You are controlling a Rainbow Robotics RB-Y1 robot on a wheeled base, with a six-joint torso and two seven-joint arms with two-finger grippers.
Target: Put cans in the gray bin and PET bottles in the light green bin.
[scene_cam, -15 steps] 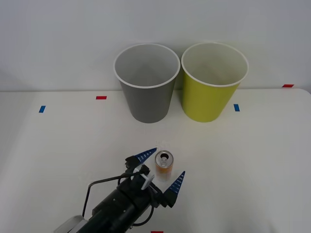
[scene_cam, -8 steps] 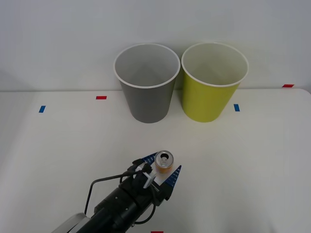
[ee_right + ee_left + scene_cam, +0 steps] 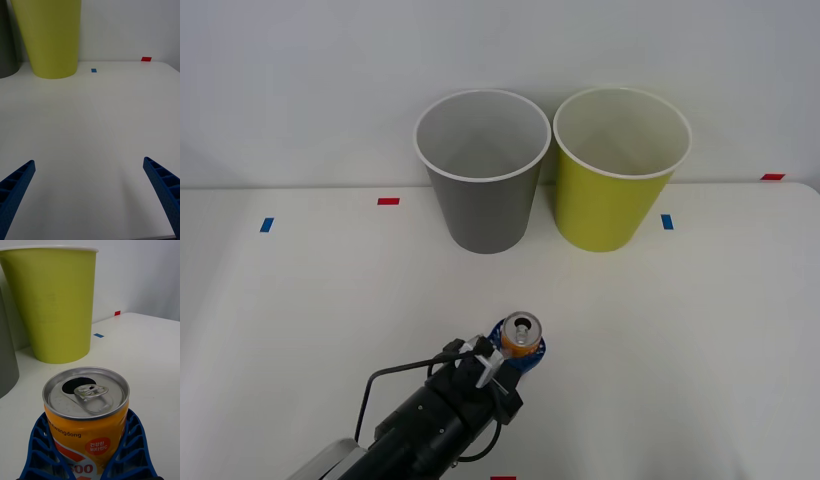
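A small orange can (image 3: 521, 335) with an opened silver top stands upright near the table's front middle. My left gripper (image 3: 518, 352) is shut on the can (image 3: 87, 416), its blue fingers (image 3: 43, 444) wrapped around the can's lower body. Behind it stand the gray bin (image 3: 482, 170) and, to its right, the light green bin (image 3: 620, 167), both upright with open tops. In the left wrist view the light green bin (image 3: 54, 303) rises beyond the can and the gray bin (image 3: 5, 360) shows at the edge. My right gripper (image 3: 90, 198) is open above bare table, well short of the light green bin (image 3: 48, 37). No PET bottles are in view.
Small red tape marks (image 3: 388, 201) and blue tape marks (image 3: 667, 221) are stuck on the white table (image 3: 700, 330). A white wall stands close behind the bins. Open table surface lies between the can and the bins.
The left gripper's fingers, spread either side of the can a second ago, have closed onto it. The can has barely moved.
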